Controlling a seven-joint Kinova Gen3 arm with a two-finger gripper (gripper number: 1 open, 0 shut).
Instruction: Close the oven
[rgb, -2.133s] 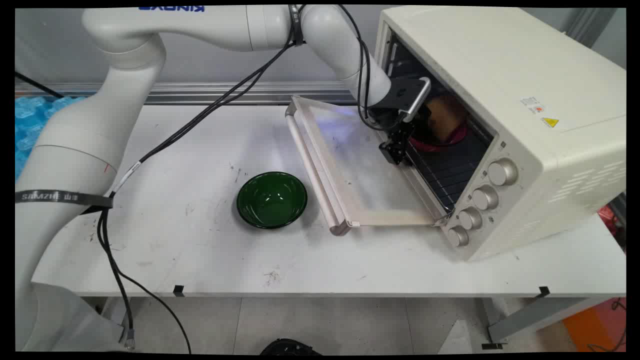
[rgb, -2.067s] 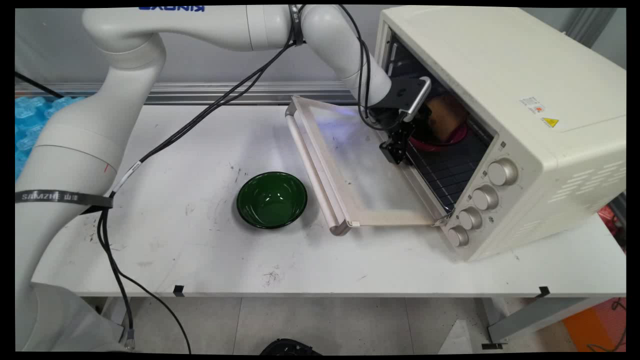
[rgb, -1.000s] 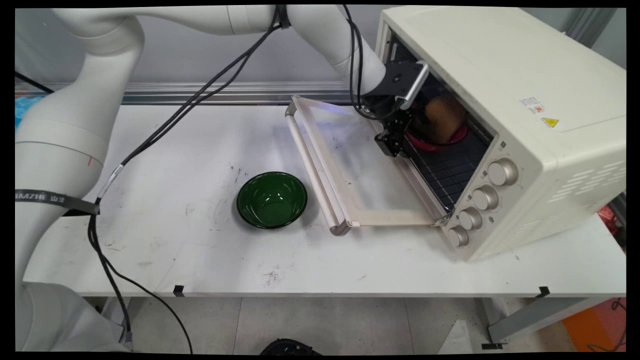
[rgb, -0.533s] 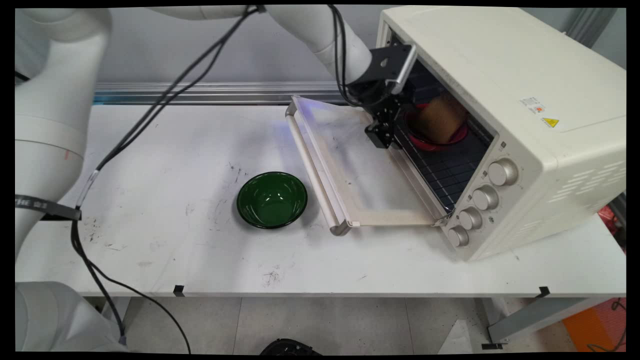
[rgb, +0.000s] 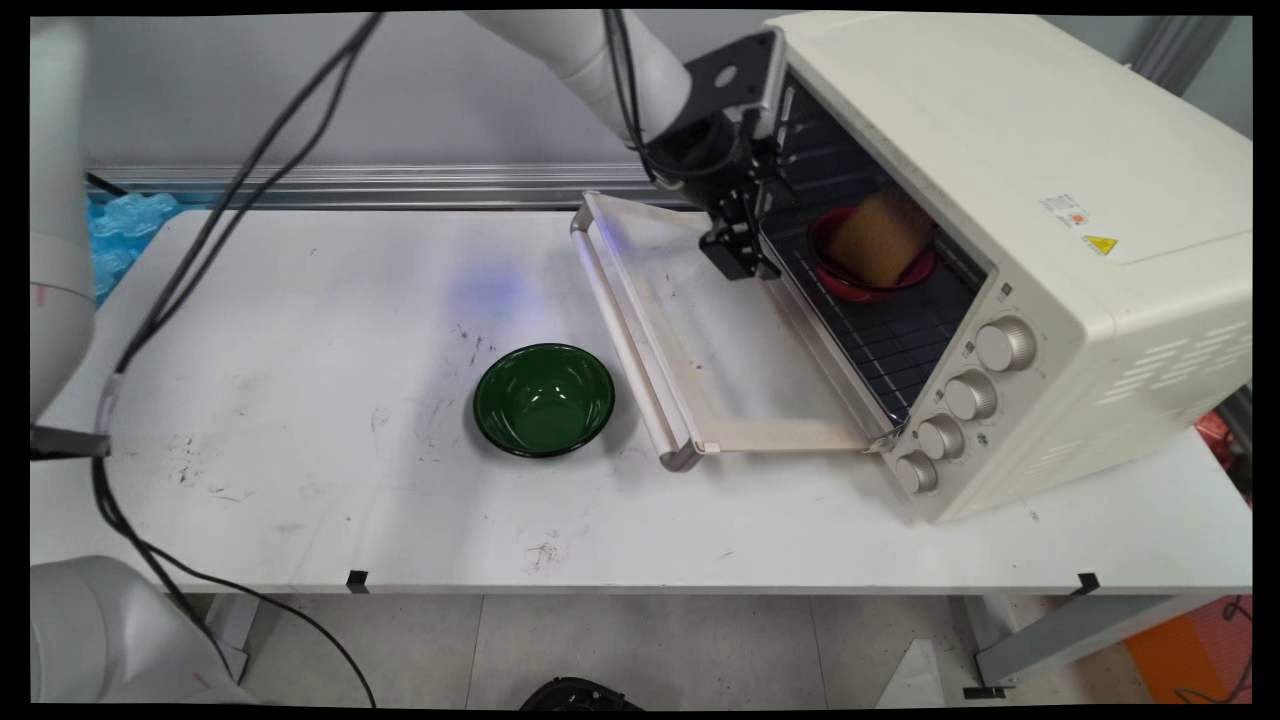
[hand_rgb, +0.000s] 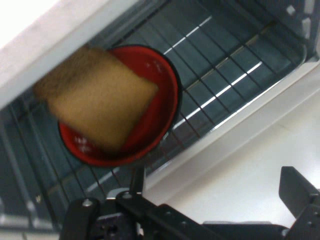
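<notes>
red bowl (rgb: 868, 270) with sponge on oven rack | bowl partly hidden | jaws (rgb: 735, 255) open

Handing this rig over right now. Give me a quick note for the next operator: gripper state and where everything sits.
Gripper: open, holding nothing, over the far end of the oven door, just outside the oven opening.
Red bowl: on the wire rack inside the oven, towards its far end; a tan block lies tilted in it.
Oven door: folded fully open.
Green bowl: empty, upright on the table, beside the door's handle, not touching it.
</notes>
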